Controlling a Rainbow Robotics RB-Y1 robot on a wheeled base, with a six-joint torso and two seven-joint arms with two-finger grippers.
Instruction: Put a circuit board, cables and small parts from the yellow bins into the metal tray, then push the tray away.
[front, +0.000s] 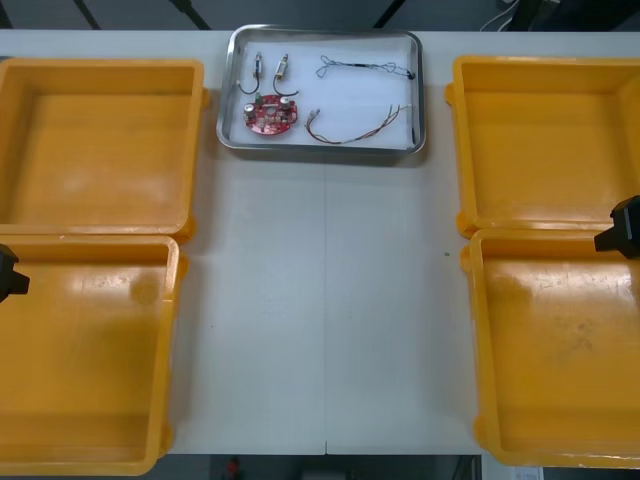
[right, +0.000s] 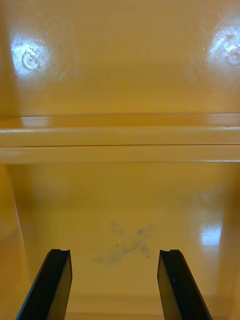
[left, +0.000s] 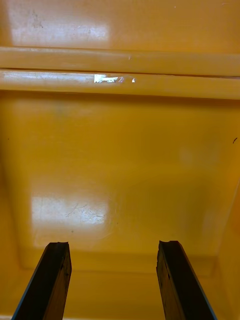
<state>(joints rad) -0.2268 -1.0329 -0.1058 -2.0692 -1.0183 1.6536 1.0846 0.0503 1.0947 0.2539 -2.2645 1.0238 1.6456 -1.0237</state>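
Yellow bins (front: 100, 140) look emptied on both sides, and the metal tray (front: 322, 149) sits at the table's far edge holding the red circuit board (front: 271, 114), cables (front: 355, 130) and small metal parts (front: 258, 68) — loading looks finished, perhaps the push too. Left gripper (front: 8, 272) hangs over its near bin, right gripper (front: 622, 228) by the seam of its two, both spread wide and holding nothing — any last shove calls for a reach across to the tray's near rim.

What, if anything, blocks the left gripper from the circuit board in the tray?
Probably yes: left gripper is open over the near left bin; the circuit board lies uncovered in the tray, nothing above it.
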